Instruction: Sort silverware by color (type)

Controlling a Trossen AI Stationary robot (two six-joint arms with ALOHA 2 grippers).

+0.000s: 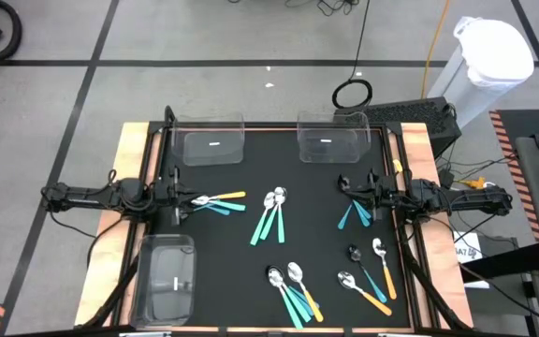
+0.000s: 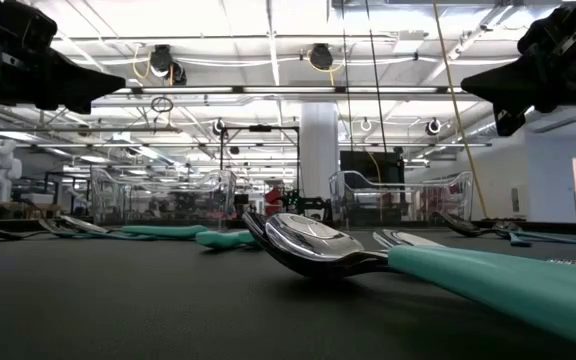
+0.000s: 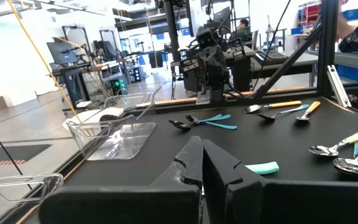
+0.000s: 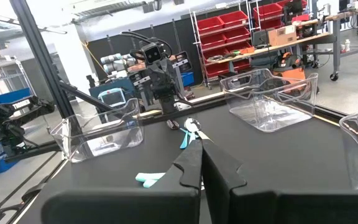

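Nothing is sorted yet: all three clear bins, two at the far edge [image 1: 213, 147] [image 1: 328, 142] and one at the near left corner [image 1: 164, 278], look empty, and the spoons lie in loose mixed clusters on the black bench [image 1: 251, 271]. The left hand [image 1: 178, 198] hangs at the left edge with its fingers pressed together and holding nothing; just past its fingertips lies a small bunch of spoons [image 1: 215, 200], an orange handle among teal and light blue ones. The right hand [image 1: 346, 186] is closed and empty too, at the right edge, with a few teal spoons [image 1: 354, 214] just beside and slightly nearer than its tips. Farther from both hands are a teal group in the middle [image 1: 271, 217], a teal-and-orange pile toward the front [image 1: 294, 292], and a blue-and-orange group of three at the front right [image 1: 371, 273]. The step in hand is the first pick, and either hand must part its fingers before descending. Doing it well probably means choosing a spoon at a cluster's outer edge, closing across the slim plastic handle rather than the slippery metal bowl, and lifting straight up so that crossed neighbours are not dragged along. The overlapping handles are the likely trouble; two could come up together.
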